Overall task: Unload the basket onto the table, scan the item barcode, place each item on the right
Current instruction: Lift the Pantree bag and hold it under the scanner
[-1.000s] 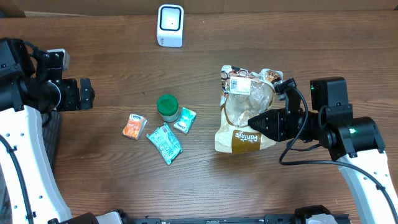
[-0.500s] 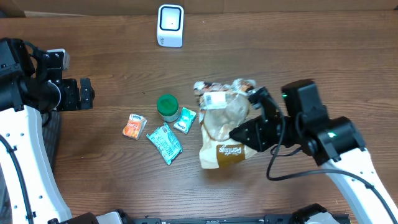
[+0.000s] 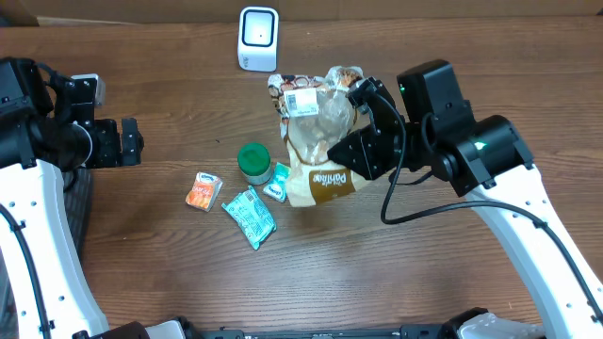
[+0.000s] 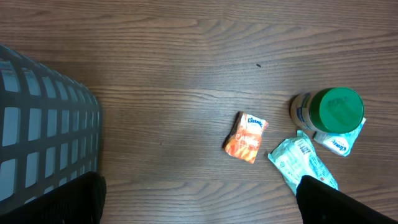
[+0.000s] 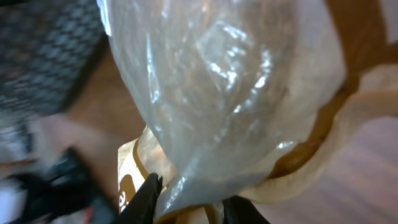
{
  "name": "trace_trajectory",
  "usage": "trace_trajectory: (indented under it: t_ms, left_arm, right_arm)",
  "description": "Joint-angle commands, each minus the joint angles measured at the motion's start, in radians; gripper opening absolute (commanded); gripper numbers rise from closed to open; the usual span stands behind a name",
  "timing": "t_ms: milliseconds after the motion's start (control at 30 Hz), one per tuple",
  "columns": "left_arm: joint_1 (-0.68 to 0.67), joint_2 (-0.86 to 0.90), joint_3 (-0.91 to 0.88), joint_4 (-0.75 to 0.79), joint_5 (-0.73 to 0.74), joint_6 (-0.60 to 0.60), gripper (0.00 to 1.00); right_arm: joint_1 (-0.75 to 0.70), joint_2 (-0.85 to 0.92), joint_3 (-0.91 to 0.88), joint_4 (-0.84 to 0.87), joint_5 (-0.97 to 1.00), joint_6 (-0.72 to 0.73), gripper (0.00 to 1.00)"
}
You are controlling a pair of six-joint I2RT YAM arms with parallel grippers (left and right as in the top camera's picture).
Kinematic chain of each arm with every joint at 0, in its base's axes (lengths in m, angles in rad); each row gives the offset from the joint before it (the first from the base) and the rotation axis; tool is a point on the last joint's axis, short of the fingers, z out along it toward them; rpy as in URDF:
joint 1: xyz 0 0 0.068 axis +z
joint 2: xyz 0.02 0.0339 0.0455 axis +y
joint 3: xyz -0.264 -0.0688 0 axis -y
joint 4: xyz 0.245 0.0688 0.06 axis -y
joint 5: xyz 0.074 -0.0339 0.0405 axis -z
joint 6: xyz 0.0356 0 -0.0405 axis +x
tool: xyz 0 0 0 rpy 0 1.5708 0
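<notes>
Bag (image 3: 318, 141) sits pinched in your right tool (image 3: 356, 155), label (image 3: 303, 102) end near the scanner (image 3: 257, 38) so the barcode can face it; your left tool (image 3: 129, 141) stands wide, empty.

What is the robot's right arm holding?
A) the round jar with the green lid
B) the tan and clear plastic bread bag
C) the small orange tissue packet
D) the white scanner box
B: the right gripper is shut on the tan and clear plastic bread bag, while the green-lidded jar, orange tissue packet and white scanner box sit in no gripper.
</notes>
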Motion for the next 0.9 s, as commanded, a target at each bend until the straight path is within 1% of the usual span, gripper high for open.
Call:
trace_trajectory:
  t_ms: [0, 100, 200, 233, 300, 400, 533, 667, 767, 833, 867]
  left_arm:
    - [0.004, 0.008, 0.01, 0.002, -0.003, 0.026, 1.0]
    - [0.004, 0.008, 0.01, 0.001, -0.003, 0.026, 1.0]
    - [0.004, 0.008, 0.01, 0.002, -0.003, 0.026, 1.0]
    - [0.004, 0.008, 0.01, 0.001, -0.003, 0.026, 1.0]
    - [0.004, 0.008, 0.01, 0.001, -0.003, 0.026, 0.99]
    - [0.004, 0.008, 0.01, 0.001, -0.003, 0.026, 1.0]
    - [0.004, 0.008, 0.01, 0.002, -0.003, 0.026, 1.0]
    - [0.004, 0.008, 0.01, 0.002, -0.003, 0.026, 1.0]
    - [0.004, 0.008, 0.01, 0.001, -0.003, 0.026, 1.0]
    - [0.004, 0.008, 0.01, 0.001, -0.003, 0.026, 1.0]
    - [0.004, 0.008, 0.01, 0.001, -0.003, 0.026, 1.0]
  right_arm:
    - [0.03, 0.053, 0.02, 0.082, 0.304, -0.014, 0.04]
    - [0.06, 0.109, 0.02, 0.2, 0.525, -0.014, 0.04]
    - [0.085, 0.186, 0.02, 0.36, 0.726, -0.016, 0.04]
    - [0.09, 0.209, 0.02, 0.407, 0.77, -0.024, 0.04]
    - [0.101, 0.266, 0.02, 0.52, 0.859, -0.091, 0.04]
    - [0.118, 0.36, 0.02, 0.731, 1.01, -0.272, 0.04]
    - [0.137, 0.5, 0.021, 1.086, 1.146, -0.549, 0.04]
    - [0.142, 0.641, 0.021, 1.392, 1.161, -0.806, 0.04]
    - [0.148, 0.741, 0.025, 1.578, 1.157, -0.993, 0.04]
    - [0.154, 0.808, 0.047, 1.656, 1.145, -1.083, 0.04]
    - [0.156, 0.842, 0.063, 1.661, 1.131, -1.118, 0.04]
